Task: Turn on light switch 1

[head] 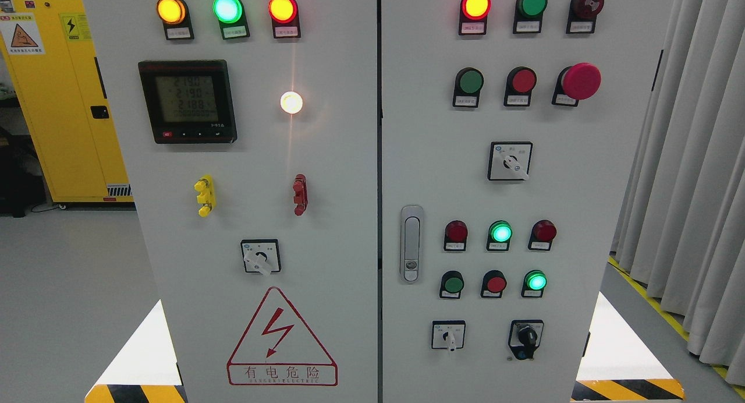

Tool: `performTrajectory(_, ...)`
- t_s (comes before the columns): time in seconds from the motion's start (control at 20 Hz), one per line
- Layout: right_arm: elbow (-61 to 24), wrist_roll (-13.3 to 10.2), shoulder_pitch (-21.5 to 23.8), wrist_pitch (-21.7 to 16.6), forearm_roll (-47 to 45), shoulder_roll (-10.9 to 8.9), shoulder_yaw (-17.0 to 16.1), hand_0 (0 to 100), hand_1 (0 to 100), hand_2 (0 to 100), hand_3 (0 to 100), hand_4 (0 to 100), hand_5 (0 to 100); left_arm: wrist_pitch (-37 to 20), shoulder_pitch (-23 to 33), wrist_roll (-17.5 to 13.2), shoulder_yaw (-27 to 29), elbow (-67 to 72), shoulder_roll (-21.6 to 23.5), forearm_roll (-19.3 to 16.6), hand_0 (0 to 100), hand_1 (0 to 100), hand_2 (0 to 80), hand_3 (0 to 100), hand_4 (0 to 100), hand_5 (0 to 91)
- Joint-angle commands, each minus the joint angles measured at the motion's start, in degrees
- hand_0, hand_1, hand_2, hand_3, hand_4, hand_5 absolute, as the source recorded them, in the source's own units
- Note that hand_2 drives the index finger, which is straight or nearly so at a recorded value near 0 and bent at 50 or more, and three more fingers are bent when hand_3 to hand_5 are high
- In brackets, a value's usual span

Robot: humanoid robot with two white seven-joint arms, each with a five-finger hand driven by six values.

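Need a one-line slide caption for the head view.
Head view of a two-door electrical cabinet: lit indicator lamps, digital meter, rotary selector switches, red mushroom button; no robot hand in frame.

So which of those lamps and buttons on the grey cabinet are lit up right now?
Top-left amber, green, red round lamps: lit.
White round lamp: lit.
Black digital meter: on.
Top-right red lamp: lit.
Dark green lamp beside it: unlit.
Lower green lamps: lit.
Robot hands: not visible.

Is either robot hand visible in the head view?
No. Only the cabinet with its lamps, buttons and switches shows; no arm or hand enters from the bottom or the sides.
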Motion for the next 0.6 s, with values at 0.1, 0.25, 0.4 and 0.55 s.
performTrajectory(0.1,0.0,0.0,0.0,0.0,-1.7,0.00,0.0,0,50,4,0,0,0,1.2,-5.3,-6.2,-1.4,47.3,1.1,2.2,19,29,3.5,29,34,0.0)
performTrajectory(0.25,0.0,0.0,0.0,0.0,-1.7,0.00,0.0,0,50,4,0,0,0,7.0,-6.1,-9.1,-2.0,50.7,0.4,2.0,19,27,0.0,21,29,0.0)
performTrajectory(0.4,0.0,0.0,0.0,0.0,-1.7,0.00,0.0,0,50,4,0,0,0,11.7,-6.2,-10.5,-2.0,51.0,0.4,2.0,19,26,0.0,16,23,0.0)
performTrajectory(0.55,0.0,0.0,0.0,0.0,-1.7,0.00,0.0,0,50,4,0,0,0,15.6,-6.3,-12.3,-1.9,51.4,0.3,2.2,19,25,0.0,4,15,0.0)
